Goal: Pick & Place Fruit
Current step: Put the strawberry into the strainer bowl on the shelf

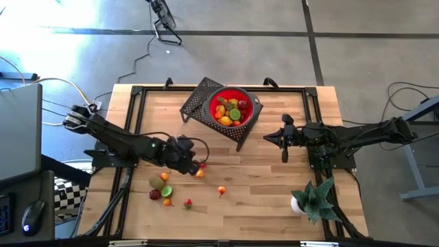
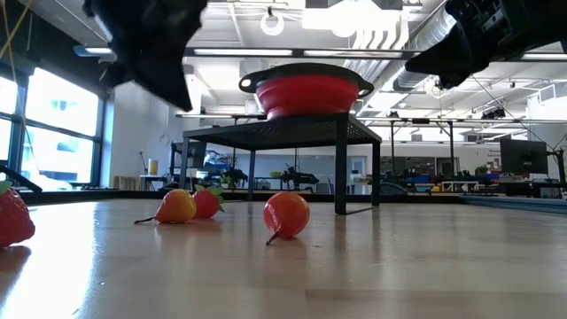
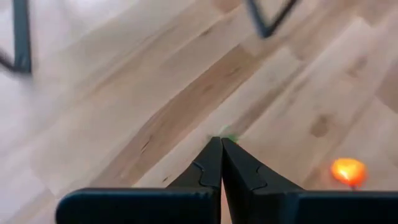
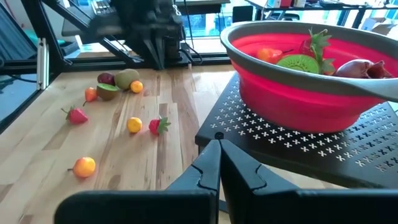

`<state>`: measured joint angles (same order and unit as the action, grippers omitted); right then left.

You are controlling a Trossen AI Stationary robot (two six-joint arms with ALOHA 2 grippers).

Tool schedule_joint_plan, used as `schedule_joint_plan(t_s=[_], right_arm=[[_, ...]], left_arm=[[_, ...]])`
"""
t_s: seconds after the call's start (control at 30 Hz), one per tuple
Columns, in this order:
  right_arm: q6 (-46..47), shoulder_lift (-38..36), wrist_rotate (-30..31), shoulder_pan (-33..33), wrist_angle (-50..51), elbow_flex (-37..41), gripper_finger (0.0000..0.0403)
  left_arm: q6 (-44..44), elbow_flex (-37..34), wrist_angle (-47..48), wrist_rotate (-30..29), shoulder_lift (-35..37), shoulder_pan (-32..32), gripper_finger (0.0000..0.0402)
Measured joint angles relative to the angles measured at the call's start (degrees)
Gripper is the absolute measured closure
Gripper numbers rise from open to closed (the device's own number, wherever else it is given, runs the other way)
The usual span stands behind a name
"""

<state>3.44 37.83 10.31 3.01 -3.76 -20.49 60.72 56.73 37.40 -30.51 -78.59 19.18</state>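
Fruit [image 1: 169, 191] bunched by table's [image 1: 274, 199] near-left edge, open wood mid-table between pinched-shut, empty left gripper [image 1: 199, 163] and right gripper [image 1: 267, 138].

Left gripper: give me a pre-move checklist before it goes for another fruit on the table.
1. Left gripper empty: ok; its fingers are shut together with nothing between them.
2. Jaws opened for a pick: not ok; they must open first.
3. Fruit within reach: ok; a red strawberry and an orange fruit lie right beside the gripper, more loose fruit nearer the table's front edge.
4. Red bowl ready to receive: ok; it sits on the black stand, already holding fruit.
5. Right gripper out of the way: ok; shut, near the stand, away from the loose fruit.
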Motion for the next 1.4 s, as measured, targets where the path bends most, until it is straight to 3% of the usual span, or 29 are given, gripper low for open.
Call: schedule_joint_plan(t_s=[0.17,0.47,0.6,0.83,1.0,1.17,1.4], right_arm=[[0.0,0.0,0.0,0.0,-0.3,0.0,0.0400],[0.0,0.0,0.0,0.0,-0.3,0.0,0.0400],[0.0,0.0,0.0,0.0,-0.3,0.0,0.0400],[0.0,0.0,0.0,0.0,-0.3,0.0,0.0400],[0.0,0.0,0.0,0.0,-0.3,0.0,0.0400],[0.0,0.0,0.0,0.0,-0.3,0.0,0.0401],[0.2,0.0,0.0,0.0,-0.8,0.0,0.0401]], left_arm=[[6.6,-5.5,-4.3,-0.4,0.0,0.0,0.0401],[6.3,-6.7,-4.8,-0.3,0.0,-0.1,0.0392],[5.3,-6.7,-4.8,0.1,0.0,-0.5,0.0345],[4.5,-6.7,-5.4,0.4,-0.7,-1.3,0.0218],[2.8,-6.7,-8.1,0.6,-0.9,-1.2,0.0166],[2.6,-6.7,-12.4,0.7,-0.9,-1.2,0.0157],[-0.9,-6.6,-17.9,3.1,-5.4,-2.2,0.0175]])
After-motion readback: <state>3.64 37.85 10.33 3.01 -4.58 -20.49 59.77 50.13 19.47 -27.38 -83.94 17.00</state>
